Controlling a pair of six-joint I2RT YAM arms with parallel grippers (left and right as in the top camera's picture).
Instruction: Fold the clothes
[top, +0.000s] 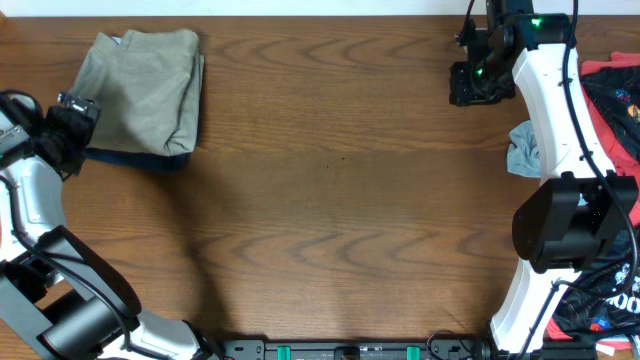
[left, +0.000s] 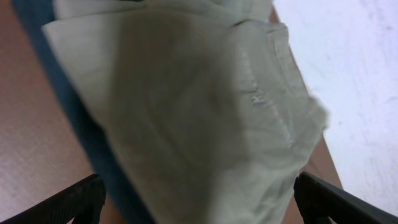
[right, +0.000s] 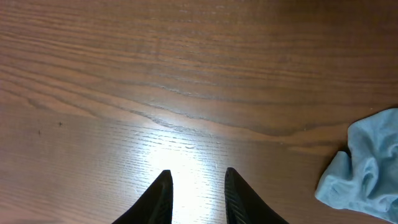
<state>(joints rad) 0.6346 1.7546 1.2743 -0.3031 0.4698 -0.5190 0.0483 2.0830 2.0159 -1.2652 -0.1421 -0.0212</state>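
1. Near edge. Both arm bases stand at the near edge of the table (top: 340, 200). The left arm rises along the left side, the right arm along the right side.

2. Middle right. A light blue garment (top: 524, 150) lies crumpled on the wood, just beside the right arm's white link. It is well apart from every gripper.

3. Far left. The left gripper (left: 199, 208) sits at the left edge of the folded stack. Its jaws are spread wide: in the left wrist view the fingers (left: 68, 202) stand at opposite lower corners and clamp nothing. The khaki garment (top: 145, 88) lies folded flat between and beyond them. It rests on a navy garment (top: 140, 158), whose edge projects along the near side of the stack. The stack occupies the far left corner of the table.

4. Far right. The right gripper (right: 196, 193) hangs over bare wood near the far edge. Its jaws are a narrow gap apart, with only table surface visible between them.

5. Right edge. A red-and-black printed garment (top: 610, 75) lies heaped beside the right arm, partly hidden behind it.
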